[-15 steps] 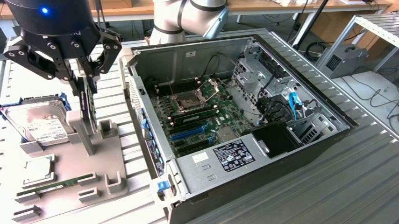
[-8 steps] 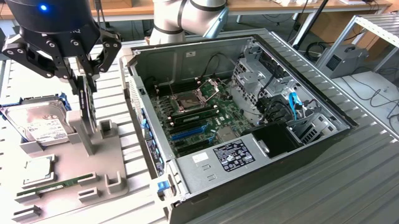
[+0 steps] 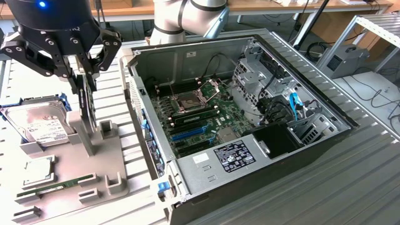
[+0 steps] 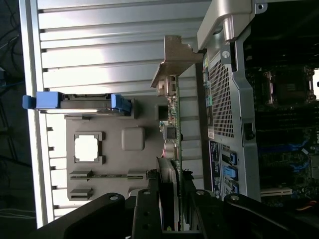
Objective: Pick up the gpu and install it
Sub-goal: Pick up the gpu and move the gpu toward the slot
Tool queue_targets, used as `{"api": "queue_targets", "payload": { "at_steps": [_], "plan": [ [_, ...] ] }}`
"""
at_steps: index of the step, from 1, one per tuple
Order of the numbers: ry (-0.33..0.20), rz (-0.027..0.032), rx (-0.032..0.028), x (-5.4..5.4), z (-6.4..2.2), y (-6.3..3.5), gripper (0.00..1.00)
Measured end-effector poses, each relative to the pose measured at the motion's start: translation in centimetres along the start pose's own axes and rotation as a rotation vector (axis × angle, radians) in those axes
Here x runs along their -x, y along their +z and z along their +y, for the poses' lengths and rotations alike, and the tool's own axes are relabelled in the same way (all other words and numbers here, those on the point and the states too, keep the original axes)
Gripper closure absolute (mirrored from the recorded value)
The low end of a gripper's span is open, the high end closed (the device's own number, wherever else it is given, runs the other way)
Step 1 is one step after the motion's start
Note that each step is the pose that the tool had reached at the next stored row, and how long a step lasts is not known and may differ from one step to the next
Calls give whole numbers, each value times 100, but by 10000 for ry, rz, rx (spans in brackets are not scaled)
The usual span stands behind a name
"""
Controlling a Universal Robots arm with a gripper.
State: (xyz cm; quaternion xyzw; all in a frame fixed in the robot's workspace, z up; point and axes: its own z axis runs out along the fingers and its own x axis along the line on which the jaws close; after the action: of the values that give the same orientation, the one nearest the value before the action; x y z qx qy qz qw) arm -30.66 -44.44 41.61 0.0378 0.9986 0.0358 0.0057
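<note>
The gpu (image 3: 87, 101) hangs edge-on from my gripper (image 3: 81, 70), over the upright post of the grey parts holder (image 3: 109, 176) at the exterior view's left. The fingers are shut on the card's upper edge. In the wrist view the gpu (image 4: 174, 124) runs away from the gripper (image 4: 172, 201) as a thin green board with a dark fan shroud on one side. Its silver end bracket (image 4: 174, 57) is at the far end. I cannot tell whether the card's lower edge still touches the holder. The open computer case (image 3: 325, 110) lies just to the exterior view's right of the card.
Inside the case the motherboard (image 3: 218, 110) shows blue expansion slots (image 3: 187, 133) and a CPU socket (image 3: 187, 101). On the holder lie a hard drive (image 3: 40, 124), a square chip (image 3: 37, 171) and a RAM stick (image 3: 56, 185). The case's side wall (image 4: 222, 99) stands close beside the card.
</note>
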Motion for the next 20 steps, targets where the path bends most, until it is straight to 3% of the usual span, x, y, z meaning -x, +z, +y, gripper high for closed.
{"api": "queue_targets", "payload": {
  "at_steps": [20],
  "plan": [
    [0, 1, 0, 1, 6, -82, 71]
  ]
}}
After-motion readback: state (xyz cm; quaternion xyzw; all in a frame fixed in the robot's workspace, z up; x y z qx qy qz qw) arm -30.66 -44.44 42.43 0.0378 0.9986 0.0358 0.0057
